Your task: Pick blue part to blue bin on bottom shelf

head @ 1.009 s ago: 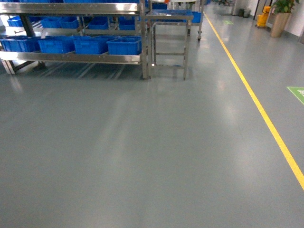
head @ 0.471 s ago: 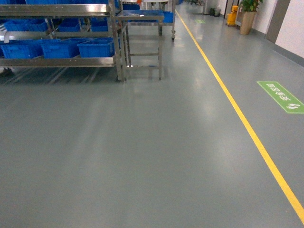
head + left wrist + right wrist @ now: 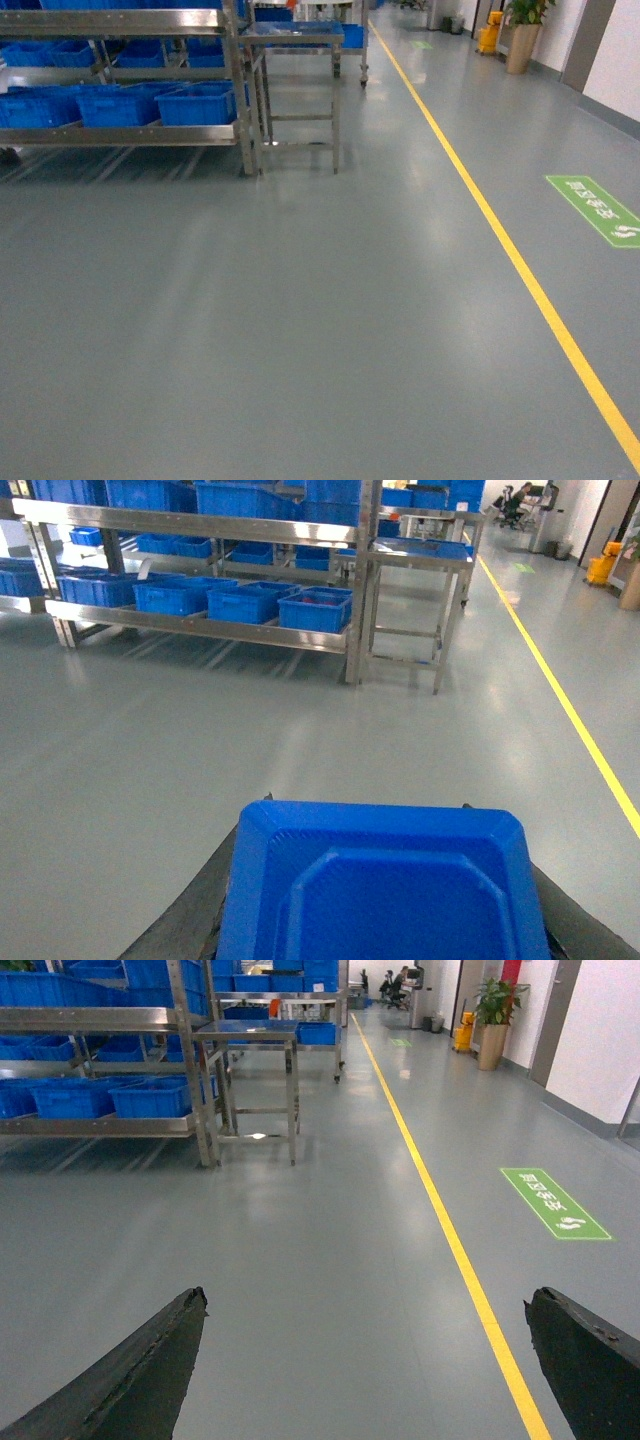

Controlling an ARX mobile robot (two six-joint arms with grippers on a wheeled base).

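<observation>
The left gripper [image 3: 380, 920] pinches a flat blue moulded plastic part [image 3: 380, 880] between its dark fingers; the right gripper [image 3: 370, 1360] hangs spread and empty over the grey floor [image 3: 300, 330]. Ahead, well apart, the brushed steel bottom shelf [image 3: 200, 625] carries a row of blue plastic bins [image 3: 315, 610], beside a small steel desk [image 3: 420, 552]. This looks like the carrying step; next, the base must close on the rack, then lower the part into a bin

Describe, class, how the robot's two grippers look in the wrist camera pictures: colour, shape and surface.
The right gripper has two black, wedge-shaped fingers with rough, worn edges, tapering to blunt tips. Only dark, matte finger edges of the left gripper show. No cables or markings are visible on the grippers.
</observation>
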